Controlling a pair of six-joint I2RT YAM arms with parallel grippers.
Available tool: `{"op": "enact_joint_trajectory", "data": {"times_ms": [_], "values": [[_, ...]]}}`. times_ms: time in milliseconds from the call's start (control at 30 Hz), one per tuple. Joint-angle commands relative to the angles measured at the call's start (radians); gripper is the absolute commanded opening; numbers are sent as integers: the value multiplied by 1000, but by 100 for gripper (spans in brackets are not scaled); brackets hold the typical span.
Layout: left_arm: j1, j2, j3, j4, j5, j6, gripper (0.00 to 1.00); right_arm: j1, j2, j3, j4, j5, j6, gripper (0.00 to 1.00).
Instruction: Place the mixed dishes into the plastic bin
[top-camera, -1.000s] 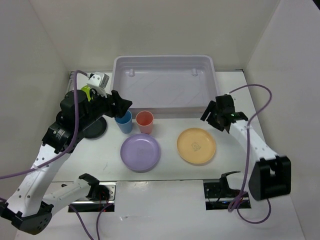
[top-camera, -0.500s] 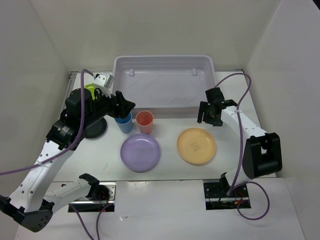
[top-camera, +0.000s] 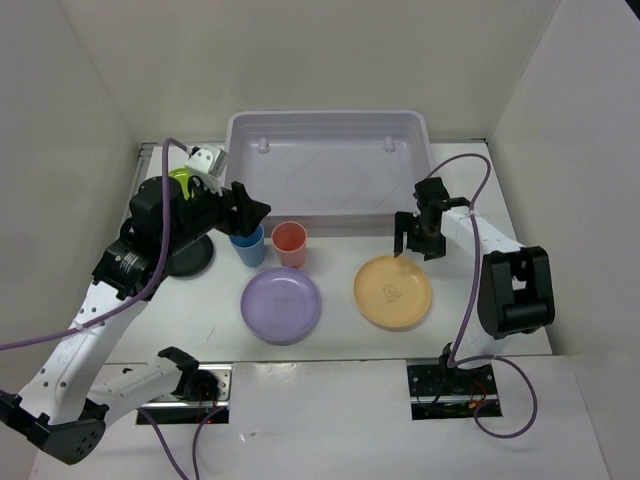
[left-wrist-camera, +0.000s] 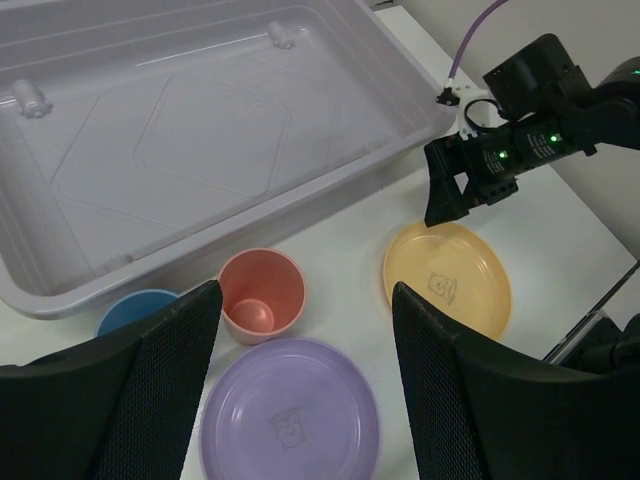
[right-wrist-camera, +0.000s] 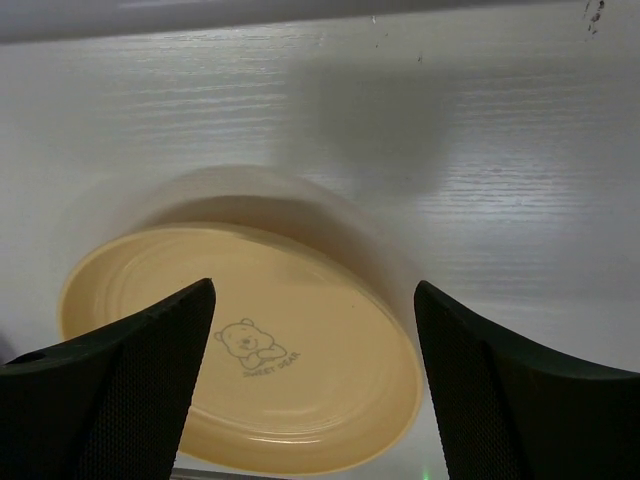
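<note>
The plastic bin stands empty at the back of the table. In front of it stand a blue cup and a coral-pink cup. Nearer me lie a lavender plate and an orange-yellow plate. A black round dish and a lime-green plate lie at the left, partly hidden by my left arm. My left gripper is open and empty above the blue cup. My right gripper is open and empty, just over the far edge of the orange-yellow plate.
White walls close in the table on the left, back and right. A small white part of my left gripper sits left of the bin. In the left wrist view the coral-pink cup and lavender plate lie between my open fingers.
My right gripper has moved down over the far edge of the orange-yellow plate. My left arm shifted slightly, then held still.
</note>
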Motion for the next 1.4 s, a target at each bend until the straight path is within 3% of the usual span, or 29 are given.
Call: {"op": "enact_joint_trajectory", "data": {"times_ms": [0, 333, 467, 500, 800, 967, 1033, 1367], "values": [[4, -19, 3, 67, 39, 21, 76, -34, 46, 51, -25, -47, -40, 85], [4, -28, -6, 87, 67, 3, 77, -53, 118, 51, -25, -98, -59, 85], [4, -48, -6, 87, 58, 3, 78, -42, 129, 60, -25, -107, -68, 80], [4, -58, -6, 87, 47, 3, 78, -27, 138, 60, -25, -107, -68, 75], [4, -77, -6, 69, 38, 3, 78, 41, 190, 69, -36, -88, -59, 67], [4, -77, -6, 69, 29, 3, 78, 72, 190, 69, -36, -69, -39, 50], [4, -77, -6, 69, 29, 3, 79, 72, 190, 69, -36, -69, -39, 48], [4, -77, -6, 69, 38, -6, 79, 81, 139, 46, -36, -49, -21, 14]]}}
